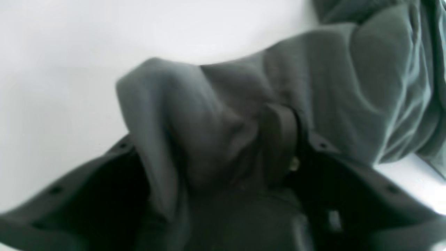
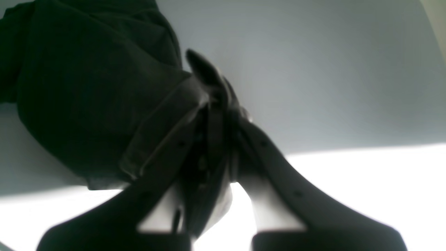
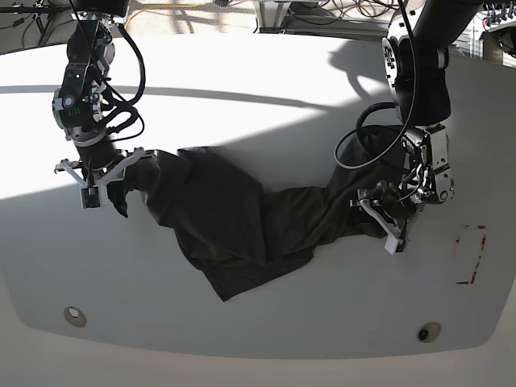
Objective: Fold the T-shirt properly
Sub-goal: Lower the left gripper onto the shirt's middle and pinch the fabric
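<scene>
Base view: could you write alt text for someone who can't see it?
A dark T-shirt is stretched, sagging and wrinkled, between two robot arms over a white table. The right claw, at the picture's left, pinches one end; the left claw is at the other end. A red marking sits near the table's right edge.

T-shirt (image 1: 313, 76) cut off top right – L wrist view blurry
</scene>
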Controlling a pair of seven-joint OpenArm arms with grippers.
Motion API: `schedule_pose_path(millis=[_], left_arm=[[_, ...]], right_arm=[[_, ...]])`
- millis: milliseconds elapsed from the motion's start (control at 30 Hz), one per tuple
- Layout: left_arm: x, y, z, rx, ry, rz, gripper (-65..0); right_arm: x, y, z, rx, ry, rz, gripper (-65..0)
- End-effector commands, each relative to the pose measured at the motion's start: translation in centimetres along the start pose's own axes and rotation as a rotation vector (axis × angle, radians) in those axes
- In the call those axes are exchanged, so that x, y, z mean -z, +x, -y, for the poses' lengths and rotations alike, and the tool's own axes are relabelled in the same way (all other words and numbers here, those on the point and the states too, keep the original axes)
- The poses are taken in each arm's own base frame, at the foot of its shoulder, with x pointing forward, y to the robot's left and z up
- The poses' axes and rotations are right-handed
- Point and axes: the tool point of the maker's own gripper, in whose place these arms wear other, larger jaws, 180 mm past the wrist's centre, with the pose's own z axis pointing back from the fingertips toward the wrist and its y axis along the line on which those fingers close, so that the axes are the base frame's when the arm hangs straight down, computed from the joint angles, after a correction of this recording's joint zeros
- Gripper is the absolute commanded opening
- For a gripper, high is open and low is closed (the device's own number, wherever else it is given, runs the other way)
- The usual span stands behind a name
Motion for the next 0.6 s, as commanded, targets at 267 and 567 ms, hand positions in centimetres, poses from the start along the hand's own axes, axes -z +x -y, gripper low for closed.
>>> schedule_pose_path(millis=[267,567], left_arm=[[-0.9,1.9,1.4,0.131,0.022,-0.016,-65.0],[-4.5,11.6,8.0,0.401,-0.001,0.18,-65.0]], right_arm=[[0.4,2.2,0.9,-0.005,-0.016,0.063,-63.6],[0.4,5.9,3.5,0.007,-0.077,0.153,-63.6]])
